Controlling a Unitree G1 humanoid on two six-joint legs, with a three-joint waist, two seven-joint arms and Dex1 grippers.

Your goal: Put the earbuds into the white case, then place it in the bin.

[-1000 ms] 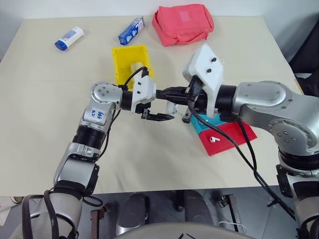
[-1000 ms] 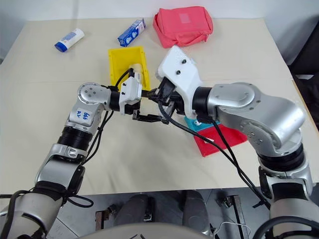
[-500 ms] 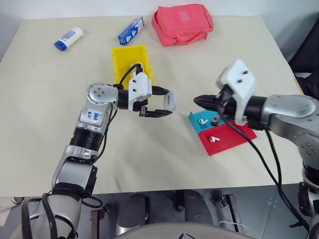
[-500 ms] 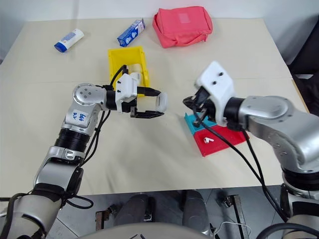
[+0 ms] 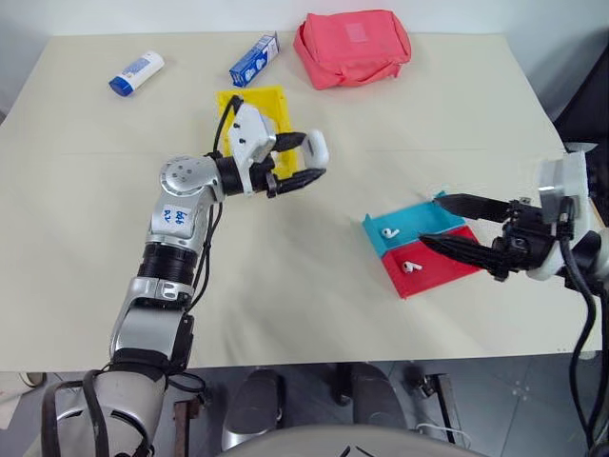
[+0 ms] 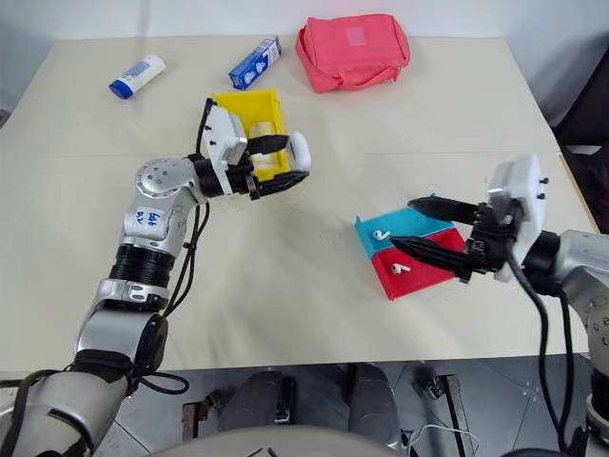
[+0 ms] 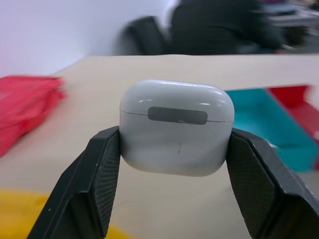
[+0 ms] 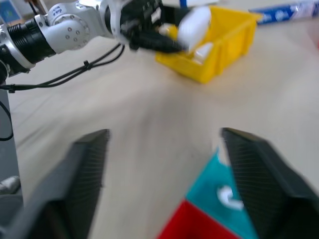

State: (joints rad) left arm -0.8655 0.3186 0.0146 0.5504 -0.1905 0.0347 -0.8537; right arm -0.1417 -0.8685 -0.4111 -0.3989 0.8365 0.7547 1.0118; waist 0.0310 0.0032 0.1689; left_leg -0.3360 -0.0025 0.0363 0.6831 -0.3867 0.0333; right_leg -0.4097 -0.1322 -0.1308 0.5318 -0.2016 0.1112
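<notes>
My left gripper (image 5: 312,160) is shut on the white case (image 5: 318,149), held level above the table at the near right corner of the yellow bin (image 5: 257,95). The left wrist view shows the case (image 7: 177,127) with its lid closed, pinched between both fingers. One earbud (image 5: 387,231) lies in the teal tray (image 5: 423,219). The other earbud (image 5: 410,268) lies in the red tray (image 5: 447,267). My right gripper (image 5: 433,221) is open at the right side of these trays, its fingers reaching over them with nothing between.
A white tube with a blue cap (image 5: 133,73), a blue carton (image 5: 252,59) and a red pouch (image 5: 354,46) lie along the far side of the table. Something pale sits inside the bin. Bare tabletop lies between the bin and the trays.
My right gripper has let go near the case, pulled back to the right and opened. My left gripper kept the case and swung it up toward the bin.
</notes>
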